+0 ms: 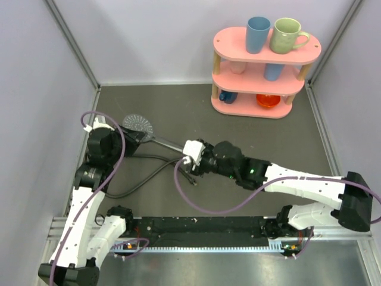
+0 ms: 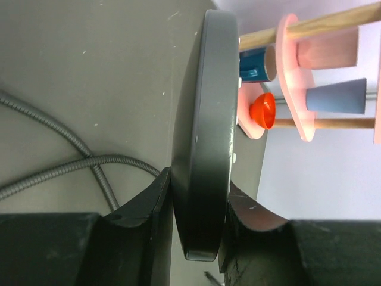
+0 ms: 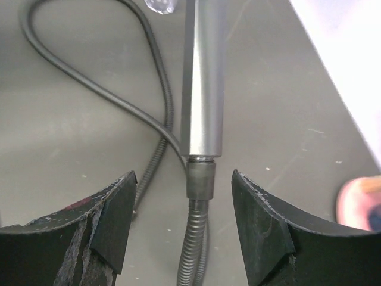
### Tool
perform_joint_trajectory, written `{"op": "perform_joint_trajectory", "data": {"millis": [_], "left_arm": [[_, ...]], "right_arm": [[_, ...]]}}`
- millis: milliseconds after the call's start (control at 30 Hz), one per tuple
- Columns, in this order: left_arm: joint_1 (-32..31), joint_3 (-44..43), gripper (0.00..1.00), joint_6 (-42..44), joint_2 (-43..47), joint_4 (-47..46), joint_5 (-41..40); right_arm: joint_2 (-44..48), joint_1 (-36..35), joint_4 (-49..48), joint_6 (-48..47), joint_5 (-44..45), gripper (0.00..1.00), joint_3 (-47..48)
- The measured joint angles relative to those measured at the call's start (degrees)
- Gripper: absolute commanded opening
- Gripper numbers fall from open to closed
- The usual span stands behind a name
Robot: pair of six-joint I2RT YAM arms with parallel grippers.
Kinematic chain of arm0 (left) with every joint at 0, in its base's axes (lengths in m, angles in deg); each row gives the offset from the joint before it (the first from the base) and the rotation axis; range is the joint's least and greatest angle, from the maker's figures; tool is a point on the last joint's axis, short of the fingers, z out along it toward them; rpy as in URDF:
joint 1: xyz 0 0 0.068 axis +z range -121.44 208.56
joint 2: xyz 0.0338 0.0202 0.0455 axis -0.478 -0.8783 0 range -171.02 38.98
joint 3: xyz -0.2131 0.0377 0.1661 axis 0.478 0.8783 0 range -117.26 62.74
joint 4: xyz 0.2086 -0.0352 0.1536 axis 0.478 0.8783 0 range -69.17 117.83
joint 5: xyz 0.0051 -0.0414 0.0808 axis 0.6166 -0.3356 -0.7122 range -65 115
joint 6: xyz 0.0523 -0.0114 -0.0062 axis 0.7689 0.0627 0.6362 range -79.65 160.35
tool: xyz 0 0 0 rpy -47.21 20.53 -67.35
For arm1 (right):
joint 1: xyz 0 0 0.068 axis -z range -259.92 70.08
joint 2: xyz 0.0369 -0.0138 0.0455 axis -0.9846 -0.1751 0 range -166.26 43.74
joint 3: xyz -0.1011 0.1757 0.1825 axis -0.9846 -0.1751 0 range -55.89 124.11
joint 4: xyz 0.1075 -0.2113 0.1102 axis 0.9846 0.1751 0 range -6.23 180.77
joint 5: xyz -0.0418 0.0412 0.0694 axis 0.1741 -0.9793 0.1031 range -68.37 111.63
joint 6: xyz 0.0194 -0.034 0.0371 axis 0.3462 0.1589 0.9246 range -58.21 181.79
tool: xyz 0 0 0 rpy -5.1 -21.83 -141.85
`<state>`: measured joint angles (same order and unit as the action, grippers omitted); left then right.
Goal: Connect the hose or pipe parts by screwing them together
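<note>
- On the top tier of the pink rack [image 1: 229, 44], at the far right of the table, you have a blue cup [image 1: 258, 34] and a green mug [image 1: 286, 34], both upright and side by side.
- Its middle tier holds a pale pink cup [image 1: 238, 67] and a second blue cup [image 1: 273, 71].
- Its bottom tier holds a dark blue cup [image 1: 227, 95] on the left and an orange bowl [image 1: 268, 100] on the right.
- Well to the left of the rack and nearer you, the grey shower head [image 1: 138, 126] lies with its handle [image 1: 169, 143] pointing back toward the rack's side.
- Your left gripper [image 2: 199, 196] is clamped tight on the rim of the round head.
- Your right gripper [image 3: 181, 176] stands parted on either side of the metal fitting [image 3: 200, 179], touching nothing.
- That fitting sits against the handle's end.
- From there the hose [image 1: 143, 179] loops over the table on the side away from the rack.
</note>
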<state>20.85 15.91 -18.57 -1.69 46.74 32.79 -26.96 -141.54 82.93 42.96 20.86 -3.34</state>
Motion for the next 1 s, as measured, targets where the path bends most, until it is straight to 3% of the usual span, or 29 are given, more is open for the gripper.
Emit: {"op": "perform_joint_trajectory", "data": {"millis": [233, 333, 367, 467, 600, 800, 867, 1000], "left_arm": [[0.0, -9.38, 0.0, -3.8, -6.75, 13.22, -2.01], [0.0, -9.4, 0.0, -4.76, -7.19, 16.33, -2.08], [0.0, -9.4, 0.0, -4.98, -7.23, 17.07, -2.03], [0.0, -9.4, 0.0, -4.92, -7.21, 18.86, -2.23], [0.17, -8.9, 0.0, -4.55, -6.03, 17.53, -2.27], [0.52, -2.27, 0.0, 0.57, 0.42, 7.72, -1.03], [0.59, 1.57, 0.0, 1.66, 2.4, 1.92, 0.98], [0.72, 14.05, 0.0, 2.29, 7.23, -18.23, 8.07]], "right_arm": [[-6.8, -9.14, -3.28, -12.94, 22.25, 0.58, -0.66], [-11.17, -10.71, -4.5, -17.18, 28.22, 0.38, -0.57], [-12.5, -11.17, -4.76, -18.4, 29.77, 0.2, -0.42], [-14.73, -11.91, -6.43, -20.57, 33.27, 0.02, -0.22], [-14.95, -11.87, -6.64, -20.57, 34.32, 0.0, 0.7], [-13.7, -8.76, -0.5, -14.51, 25.68, 0.0, 3.52], [-12.07, -5.55, 2.23, -11.45, 18.32, 0.0, 3.8], [-9.07, 4.24, 9.03, -5.68, -1.88, 0.0, 4.87]]}}
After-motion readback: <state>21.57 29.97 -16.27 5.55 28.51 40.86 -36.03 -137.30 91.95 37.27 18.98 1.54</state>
